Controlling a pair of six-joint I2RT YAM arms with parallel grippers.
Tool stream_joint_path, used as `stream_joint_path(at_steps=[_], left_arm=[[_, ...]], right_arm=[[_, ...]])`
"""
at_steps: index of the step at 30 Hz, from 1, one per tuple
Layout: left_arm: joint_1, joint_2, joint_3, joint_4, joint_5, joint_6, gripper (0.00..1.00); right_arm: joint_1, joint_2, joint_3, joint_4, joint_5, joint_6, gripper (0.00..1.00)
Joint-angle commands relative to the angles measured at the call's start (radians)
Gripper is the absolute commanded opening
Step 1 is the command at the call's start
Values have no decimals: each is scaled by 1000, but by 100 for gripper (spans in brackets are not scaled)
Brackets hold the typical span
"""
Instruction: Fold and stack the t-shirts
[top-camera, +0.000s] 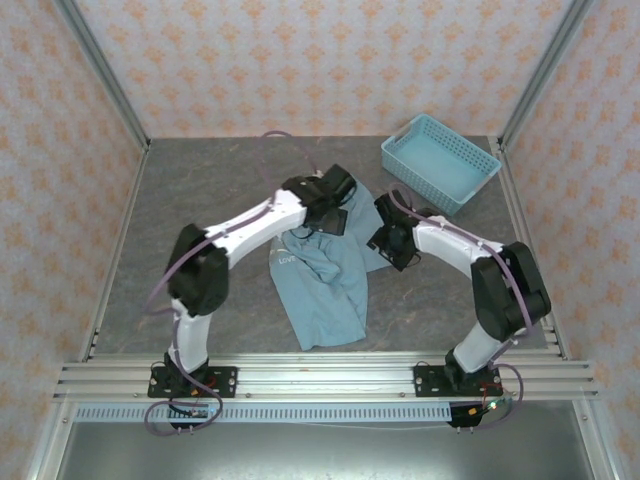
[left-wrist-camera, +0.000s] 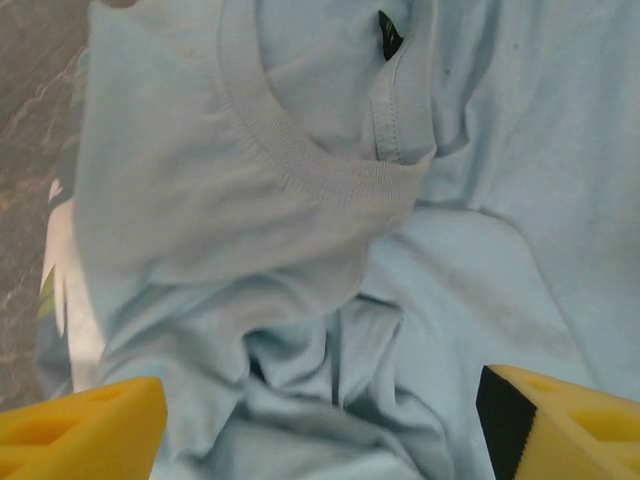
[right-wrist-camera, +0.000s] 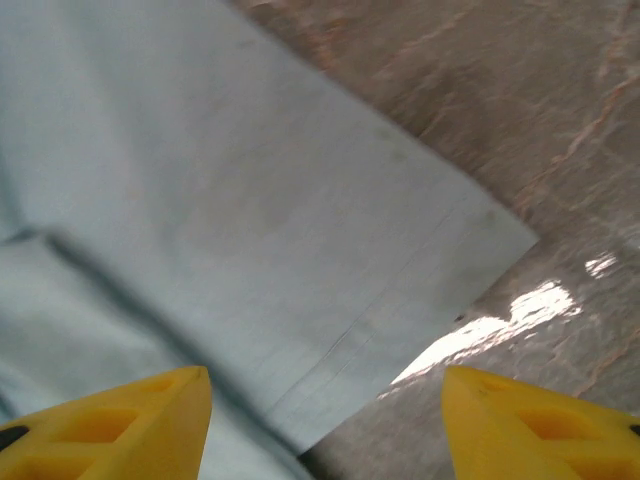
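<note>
Two-armed hovering over crumpled light blue cloth t-shirt (top-camera: 325, 290), jaws apart on left gripper (left-wrist-camera: 320, 430) and right gripper (right-wrist-camera: 325, 420), likely needing ribbed collar (left-wrist-camera: 300, 170) and stitched hem (right-wrist-camera: 400, 300) pinched, pulled flat.

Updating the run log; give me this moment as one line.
t-shirt: rumpled, unfolded, mid-table | left end effector: open, above collar | right end effector: open, above t-shirt's edge | basket: far right corner

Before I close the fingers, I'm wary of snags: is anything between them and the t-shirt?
Nothing visible does. The left fingers hang open right over the collar of the t-shirt, the right fingers open over its edge. The basket sits apart, far right.
</note>
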Motion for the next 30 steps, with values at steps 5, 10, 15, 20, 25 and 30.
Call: stream_joint_path(at_steps=[5, 10, 15, 20, 25, 30], left_arm=[[-4, 153, 110, -98, -220, 115, 74], [-2, 239, 180, -96, -303, 152, 53], [21, 242, 226, -98, -352, 144, 0], [79, 118, 188, -84, -308, 95, 0], [200, -81, 84, -56, -175, 0, 0], [374, -267, -15, -23, 11, -73, 0]], right_arm=[[-48, 83, 6, -4, -52, 77, 61], [-65, 119, 13, -8, -45, 73, 51], [-89, 155, 58, -25, -2, 27, 13], [-121, 203, 206, -111, 101, -83, 0], [-173, 255, 409, -195, 176, -198, 0], [-201, 329, 650, -273, 213, -292, 0]])
